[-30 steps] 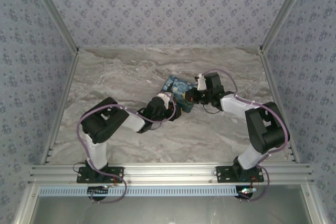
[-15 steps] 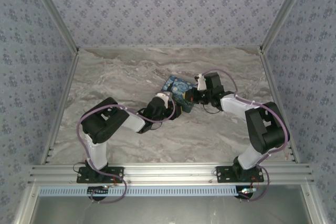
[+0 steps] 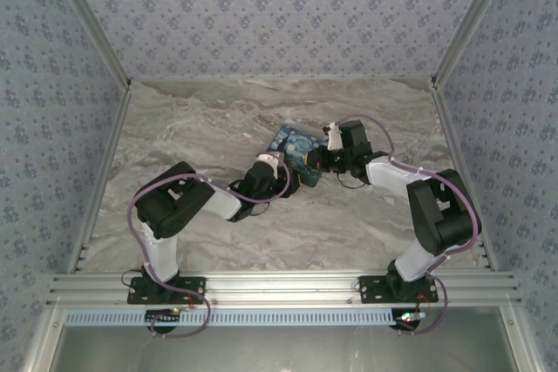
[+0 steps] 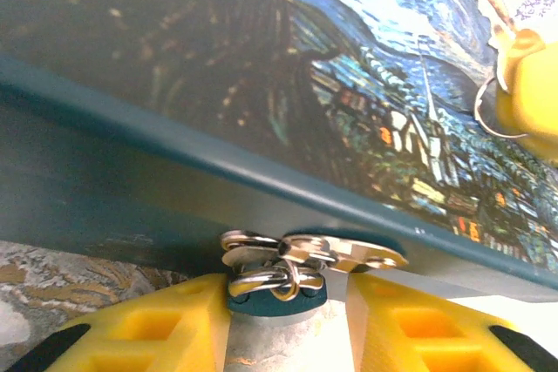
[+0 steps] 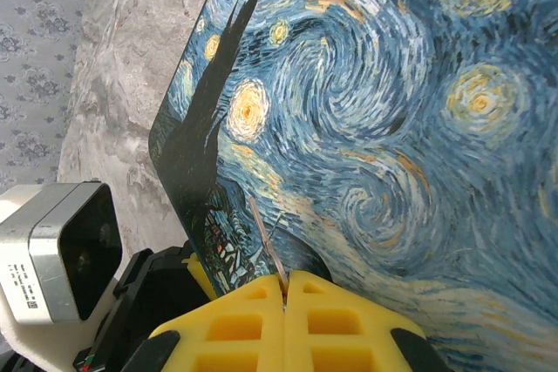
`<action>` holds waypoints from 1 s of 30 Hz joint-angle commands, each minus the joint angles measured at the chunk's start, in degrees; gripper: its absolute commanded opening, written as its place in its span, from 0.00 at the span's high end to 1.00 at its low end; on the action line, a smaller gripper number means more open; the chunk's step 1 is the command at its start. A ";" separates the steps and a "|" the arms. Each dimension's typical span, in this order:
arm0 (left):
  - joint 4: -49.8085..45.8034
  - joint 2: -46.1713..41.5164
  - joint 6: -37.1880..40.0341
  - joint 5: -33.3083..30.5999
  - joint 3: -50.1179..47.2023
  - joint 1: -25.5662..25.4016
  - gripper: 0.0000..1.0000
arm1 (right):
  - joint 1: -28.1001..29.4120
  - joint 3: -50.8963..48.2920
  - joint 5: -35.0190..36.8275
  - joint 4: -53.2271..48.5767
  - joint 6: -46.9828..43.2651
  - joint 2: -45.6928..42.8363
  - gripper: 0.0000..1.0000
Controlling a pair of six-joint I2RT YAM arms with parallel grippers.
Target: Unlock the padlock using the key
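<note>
Two arms meet at a painted box (image 3: 295,147) in the middle of the marble surface (image 3: 200,128), seen from above. The left pincer (image 3: 288,179) comes in at the box's near edge. The right pincer (image 3: 321,161) stands at its right side, and the two are close together.

From the left wrist we see the padlock (image 4: 261,300) at the box's (image 4: 261,67) lower rim, just under the teal edge. Its blue body sits between the two yellow fingers (image 4: 174,324), and its silvery shackle loops through a bright metal tab above it. The left pincer (image 4: 288,311) is partly open around the padlock, with one finger on either side and the left one pressed to the blue body. At the upper right of that view the yellow finger (image 4: 532,84) of the other arm hovers over the lid, with a thin wire ring (image 4: 490,115) hanging beside it.

From the right wrist we look down on the swirling blue-and-yellow lid (image 5: 366,102). The right pincer (image 5: 285,289) is clenched, its yellow pads pressed together on the key (image 5: 264,237). We see the key edge-on as a thin pale blade rising from between the pads and slanting up and to the left over the dark corner of the lid. The grey camera block (image 5: 57,250) of the left arm shows at the lower left, beside the box.

We cannot tell from any view whether the key's tip touches the padlock.
</note>
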 commanded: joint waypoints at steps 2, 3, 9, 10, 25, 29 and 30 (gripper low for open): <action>-0.43 0.56 -1.31 -2.33 1.18 -0.16 0.64 | 0.83 -1.05 0.66 -2.77 -0.46 0.61 1.00; -0.35 0.60 -1.53 -2.35 1.32 -0.18 0.64 | 0.87 -1.06 0.65 -2.70 -0.43 0.63 1.00; -0.16 0.65 -1.65 -2.32 1.56 -0.16 0.67 | 1.11 -1.22 0.77 -2.64 -0.44 0.62 1.00; -0.16 0.70 -1.66 -2.21 1.65 -0.18 0.68 | 1.15 -1.20 0.73 -2.56 -0.44 0.61 1.00; -0.35 0.79 -1.76 -1.82 2.32 -0.02 0.70 | 1.42 -1.35 0.73 -2.53 -0.52 0.35 1.00; -0.16 0.55 -1.67 -1.62 2.34 -0.10 0.72 | 1.28 -1.29 0.73 -2.46 -0.53 0.02 1.00; -0.24 0.40 -1.51 -1.51 2.33 -0.05 0.72 | 1.25 -1.29 0.72 -2.25 -0.52 -0.29 1.00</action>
